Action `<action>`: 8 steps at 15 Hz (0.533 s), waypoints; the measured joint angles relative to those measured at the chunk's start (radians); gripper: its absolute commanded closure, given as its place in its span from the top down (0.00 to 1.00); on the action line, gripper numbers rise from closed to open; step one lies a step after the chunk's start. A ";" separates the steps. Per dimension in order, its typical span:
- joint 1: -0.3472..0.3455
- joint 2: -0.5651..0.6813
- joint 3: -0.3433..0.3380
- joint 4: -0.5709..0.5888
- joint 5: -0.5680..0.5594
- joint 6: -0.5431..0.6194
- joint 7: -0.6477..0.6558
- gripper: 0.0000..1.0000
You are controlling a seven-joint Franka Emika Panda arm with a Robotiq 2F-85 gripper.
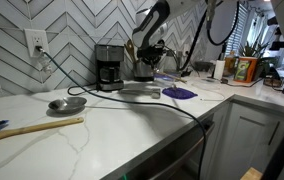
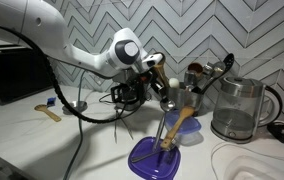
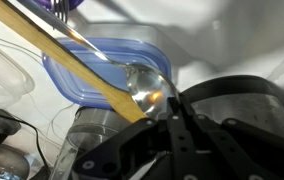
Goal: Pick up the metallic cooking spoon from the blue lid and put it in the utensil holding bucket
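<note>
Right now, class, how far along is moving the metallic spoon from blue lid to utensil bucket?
Done: the approach; the pincer sits at the metallic cooking spoon. In hand: the grasp, though whether it is clamped is unclear; the spoon's bowl lies over the blue plastic lid beside a wooden spoon. Left: lifting, carrying to the metal utensil bucket, releasing.

Both exterior views evenly lit, moderately bright, low resolution. Soft shadows on white bench [image 1: 132, 130]. Wrist view blurred, near field out of focus. Glare on metallic cooking spoon [image 3: 145, 90]. Pincer [image 3: 172, 108] dark, soft-edged.
</note>
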State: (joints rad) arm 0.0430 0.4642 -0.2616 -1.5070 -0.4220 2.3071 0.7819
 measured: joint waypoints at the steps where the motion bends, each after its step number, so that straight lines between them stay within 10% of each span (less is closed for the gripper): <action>1: 0.000 -0.006 0.001 0.007 0.000 0.000 0.000 0.01; 8: -0.006 -0.101 -0.002 0.070 0.005 0.163 0.059 0.01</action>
State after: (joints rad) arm 0.0373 0.3635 -0.2640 -1.4368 -0.4167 2.4701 0.8408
